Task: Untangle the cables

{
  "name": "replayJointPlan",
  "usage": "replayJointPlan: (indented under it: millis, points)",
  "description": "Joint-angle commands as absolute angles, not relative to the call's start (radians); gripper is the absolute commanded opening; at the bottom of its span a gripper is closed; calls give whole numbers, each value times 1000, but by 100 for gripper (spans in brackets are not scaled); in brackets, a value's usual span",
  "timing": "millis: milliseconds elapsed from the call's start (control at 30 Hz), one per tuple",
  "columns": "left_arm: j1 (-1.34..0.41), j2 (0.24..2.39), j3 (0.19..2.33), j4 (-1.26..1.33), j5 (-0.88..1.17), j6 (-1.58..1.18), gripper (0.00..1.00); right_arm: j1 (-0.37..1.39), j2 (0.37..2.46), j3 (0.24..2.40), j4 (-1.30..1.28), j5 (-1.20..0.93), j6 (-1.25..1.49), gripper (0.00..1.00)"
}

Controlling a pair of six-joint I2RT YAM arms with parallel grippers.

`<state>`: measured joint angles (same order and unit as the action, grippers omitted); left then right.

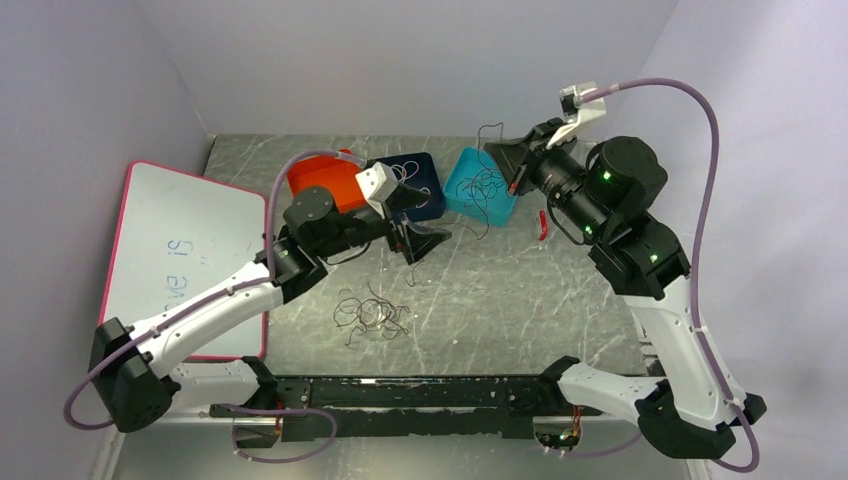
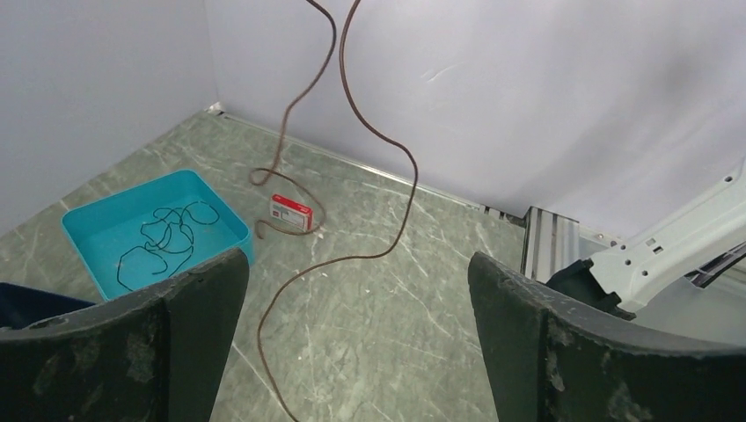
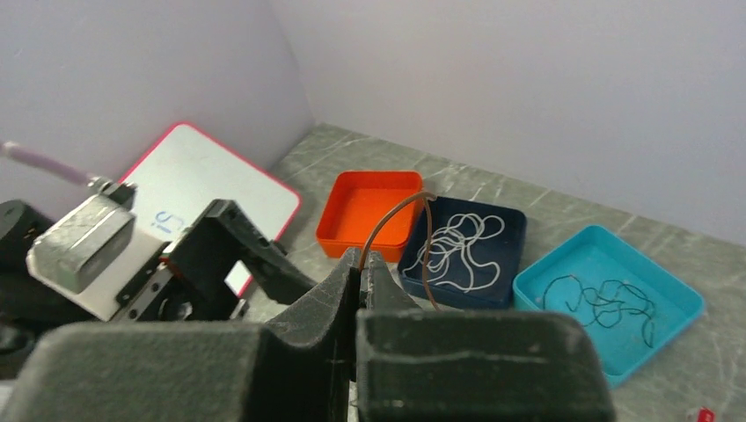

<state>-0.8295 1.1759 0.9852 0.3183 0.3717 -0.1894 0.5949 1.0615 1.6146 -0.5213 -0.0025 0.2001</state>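
Observation:
A brownish-red cable [image 3: 424,267] is pinched in my right gripper [image 3: 362,262], which is shut and raised over the teal tray [image 1: 462,195]. The cable hangs down and trails over the table [image 2: 340,259] past a small red-and-white box [image 2: 291,213]. My left gripper [image 2: 358,264] is wide open well above the table, and the cable's slack runs below its jaws without touching them. A tangled pile of thin dark cables [image 1: 372,315] lies on the table in front of the arms. Black cables [image 2: 167,233] lie in the teal tray and white cables [image 3: 457,246] in the navy tray [image 3: 510,230].
An orange tray [image 3: 369,207] stands left of the navy one, with nothing visible in it. A pink-rimmed whiteboard [image 1: 180,250] lies on the left. Lilac walls close in the back and sides. A metal rail [image 2: 545,242] runs along the front edge of the table.

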Motion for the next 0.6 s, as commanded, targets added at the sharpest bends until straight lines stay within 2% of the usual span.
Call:
replayJointPlan:
  millis: [0,567]
  points:
    - [-830,1199,1038,374,393,-149,100,599,1073,1640,-500,-133,205,0]
    - [-830,1298,1136,455,467,-143,100,599,1082,1632,-471,-247,248,0]
